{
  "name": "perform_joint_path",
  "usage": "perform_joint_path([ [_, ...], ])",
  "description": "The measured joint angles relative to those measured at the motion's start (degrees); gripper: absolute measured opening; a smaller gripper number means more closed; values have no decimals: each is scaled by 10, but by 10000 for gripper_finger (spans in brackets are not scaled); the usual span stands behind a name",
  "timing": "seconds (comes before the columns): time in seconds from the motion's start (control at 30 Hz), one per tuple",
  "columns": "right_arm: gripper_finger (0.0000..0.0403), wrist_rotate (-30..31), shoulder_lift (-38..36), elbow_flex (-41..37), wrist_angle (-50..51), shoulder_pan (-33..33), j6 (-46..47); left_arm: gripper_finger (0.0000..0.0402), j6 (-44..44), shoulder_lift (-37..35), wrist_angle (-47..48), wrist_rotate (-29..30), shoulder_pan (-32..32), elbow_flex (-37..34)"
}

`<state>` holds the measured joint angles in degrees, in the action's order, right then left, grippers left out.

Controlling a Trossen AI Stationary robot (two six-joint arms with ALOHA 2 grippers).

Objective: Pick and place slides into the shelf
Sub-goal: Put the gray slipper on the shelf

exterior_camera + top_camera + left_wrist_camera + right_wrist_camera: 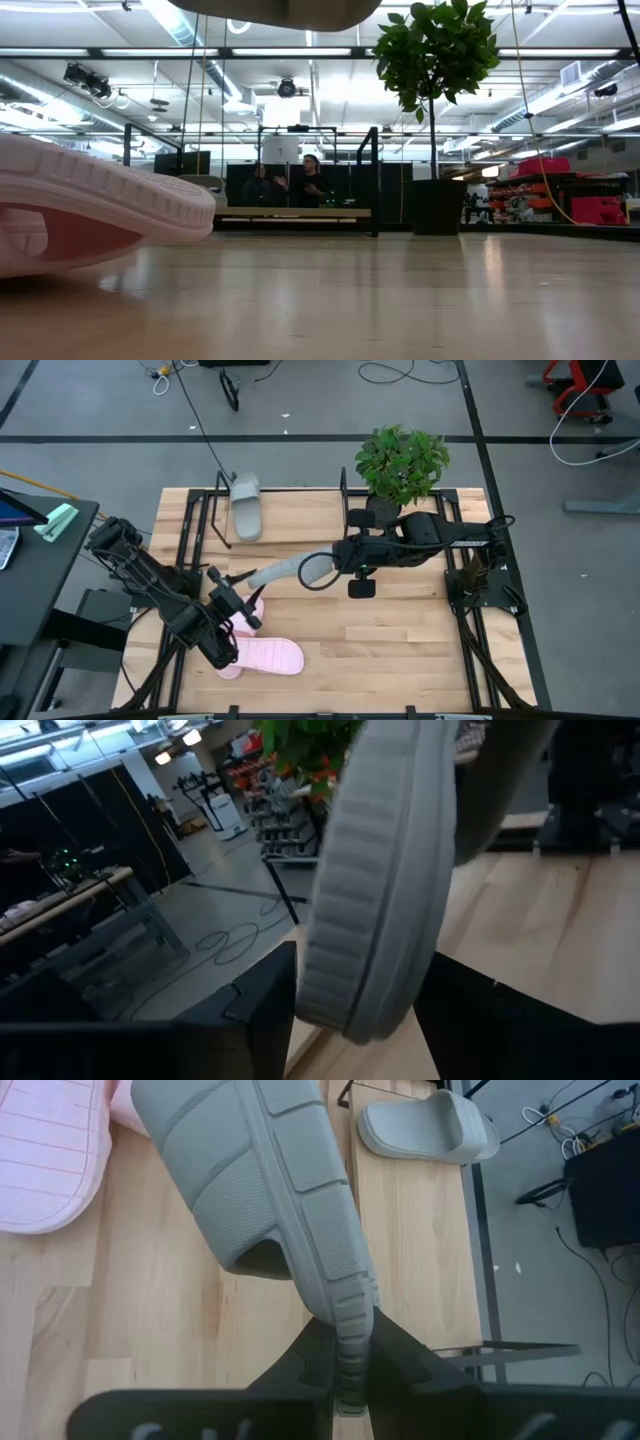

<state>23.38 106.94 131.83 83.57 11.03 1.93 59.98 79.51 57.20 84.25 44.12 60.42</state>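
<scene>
Workshop hall, grey floor with loose cables; wooden desk (400,640) at centre, black arm frames at both sides.

Item 1: shelf (215,520), black metal uprights on the desk's far left part. One grey-green slide (246,506) lies on it, also seen in the right wrist view (430,1130).

Item 2: second grey-green slide (290,571), held in the air above the desk's middle between the two arms. Its ribbed edge fills the left wrist view (375,900); its side and strap fill the right wrist view (270,1180).

Item 3: right pincer (325,568), reaching in from the right arm, fingers pinched tight on one end of the airborne slide, edge clamped between both dark fingers (300,1365).

Item 4: left pincer (232,582), near the slide's other end. Fingers (260,1010) stand apart on either side of the slide's edge; whether they press on it cannot be told.

Item 5: two pink slides at the desk's near left, one (270,656) lying flat, the other (250,615) partly under the left arm. A pink sole looms large in the low view (90,215).

Item 6: potted plant (400,460), far edge of the desk.

Item 7: people seated at a far bench (290,185), behind the desk.
</scene>
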Motion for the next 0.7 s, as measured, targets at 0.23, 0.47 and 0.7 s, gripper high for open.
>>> perform_joint_path([
  [0.23, 32, -4, 0, 0, 1, -4, 12, 193, -1, 0, -2, 11, 1, 0],
  [0.47, 32, -29, 0, -11, 4, -13, 24, 131, 9, 0, -4, 13, 1, 0],
  [0.7, 35, -39, 0, -26, 4, -13, 24, 57, 9, 0, -3, 10, 2, 0],
])
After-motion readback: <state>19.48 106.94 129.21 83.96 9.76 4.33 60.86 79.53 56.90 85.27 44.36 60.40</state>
